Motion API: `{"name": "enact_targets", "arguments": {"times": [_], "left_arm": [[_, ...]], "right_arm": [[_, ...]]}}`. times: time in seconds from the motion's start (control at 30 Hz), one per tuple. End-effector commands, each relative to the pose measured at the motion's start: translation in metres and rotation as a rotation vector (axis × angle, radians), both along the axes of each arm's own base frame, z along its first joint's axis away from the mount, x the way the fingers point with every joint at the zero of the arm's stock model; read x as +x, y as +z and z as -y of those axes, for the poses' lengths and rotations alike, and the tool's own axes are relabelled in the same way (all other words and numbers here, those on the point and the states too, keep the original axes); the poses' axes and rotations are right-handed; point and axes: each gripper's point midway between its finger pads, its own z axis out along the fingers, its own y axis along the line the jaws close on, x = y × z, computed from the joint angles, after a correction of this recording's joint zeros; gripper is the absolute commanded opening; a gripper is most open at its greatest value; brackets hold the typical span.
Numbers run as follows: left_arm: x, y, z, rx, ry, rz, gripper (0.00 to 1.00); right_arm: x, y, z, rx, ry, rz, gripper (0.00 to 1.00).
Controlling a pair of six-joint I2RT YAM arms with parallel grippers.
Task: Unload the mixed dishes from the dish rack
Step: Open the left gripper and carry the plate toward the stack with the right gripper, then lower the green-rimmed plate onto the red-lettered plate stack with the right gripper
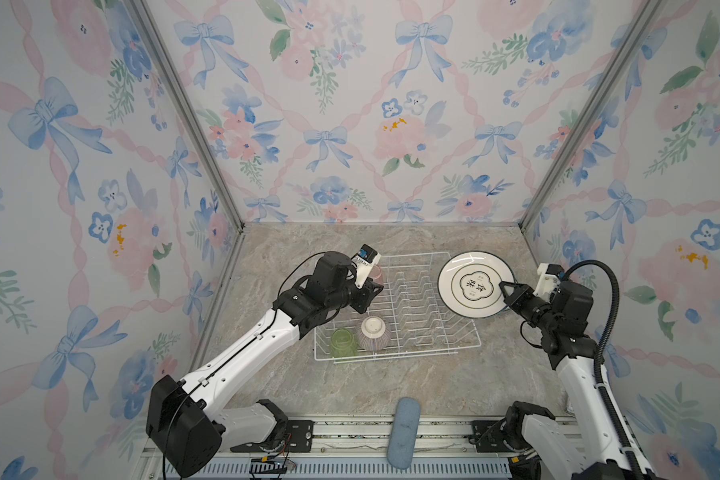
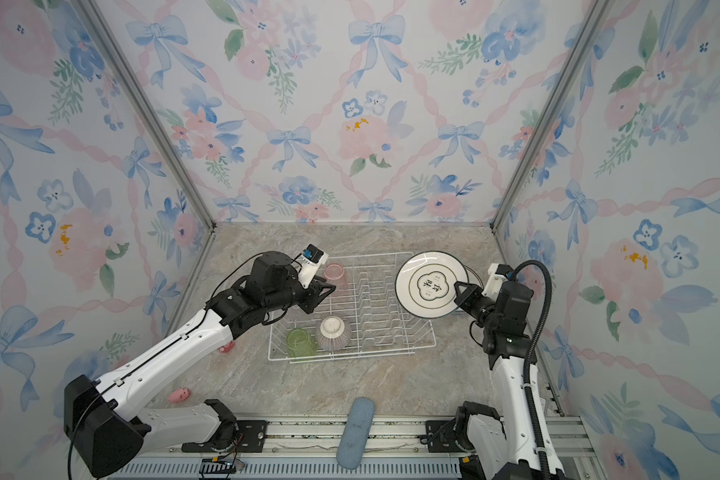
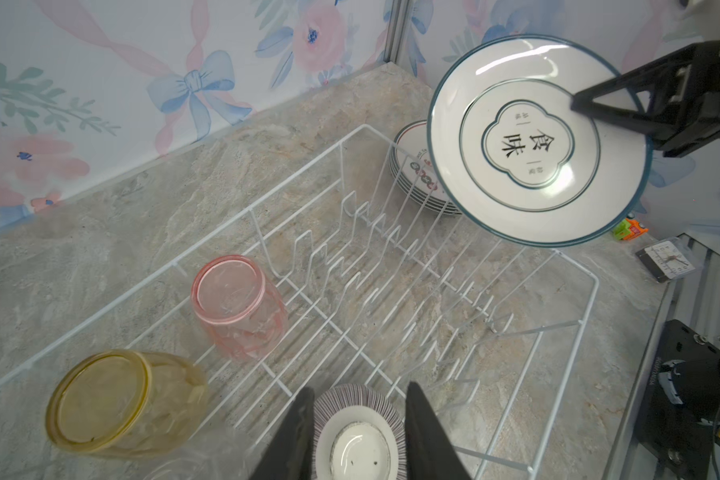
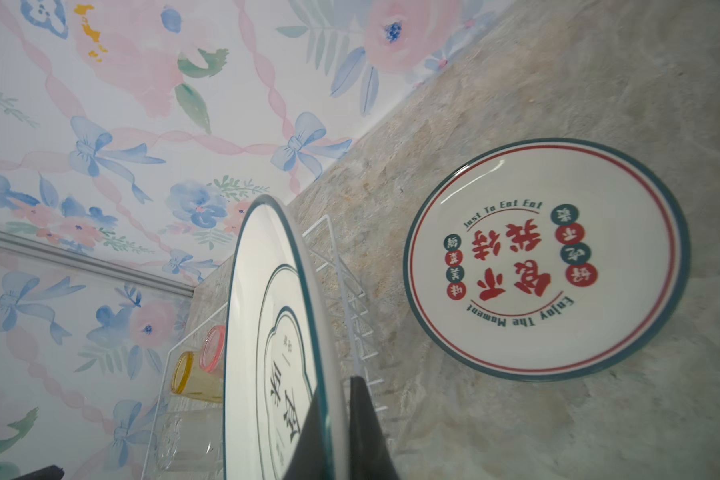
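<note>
Pinched tilted plate (image 1: pixel 474 286) by its rim in right jaws, above stacked plates (image 3: pixel 412 166) on worktop (image 1: pixel 391 386) beside dish rack (image 1: pixel 416 303). Held left jaws part-open, empty, over rack. Saw pink tumbler (image 3: pixel 238 307), yellow tumbler (image 3: pixel 121 403), green tumbler (image 1: pixel 342 343) and upturned bowl (image 1: pixel 371 332) inside.

free: dish rack (image 1: pixel 427 309) middle | obstacles: bowl (image 1: pixel 371 332), green tumbler (image 1: pixel 343 343), pink tumbler (image 2: pixel 334 274)

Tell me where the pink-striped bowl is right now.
In both top views the pink-striped bowl sits upside down at the near left of the dish rack, right beside the green tumbler on its left.
</note>
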Motion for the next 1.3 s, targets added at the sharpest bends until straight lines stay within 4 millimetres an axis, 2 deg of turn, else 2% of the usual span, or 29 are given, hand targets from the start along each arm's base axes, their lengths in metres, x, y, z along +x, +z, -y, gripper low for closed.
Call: {"name": "enact_targets", "arguments": {"times": [0.0, 0.23, 0.53, 0.93, 1.27], "left_arm": [[-0.001, -0.016, -0.018, 0.065, 0.056, -0.011, 0.32], [-0.002, -0.032, -0.022, 0.089, 0.071, -0.044, 0.32], [0.000, -0.036, -0.019, 0.095, 0.063, -0.054, 0.32], [0.002, -0.039, -0.011, 0.089, 0.039, -0.075, 0.31], [0.003, -0.039, -0.010, 0.092, 0.038, -0.076, 0.30]], "right_arm": [[0.006, 0.016, 0.026, 0.007, -0.100, 0.038, 0.00], [0.013, -0.010, 0.067, 0.003, -0.243, -0.013, 0.00], [0.023, -0.038, 0.111, 0.007, -0.405, -0.047, 0.00], [0.040, -0.082, 0.124, 0.025, -0.433, -0.123, 0.00], [0.044, -0.089, 0.125, 0.011, -0.443, -0.128, 0.00]]}}
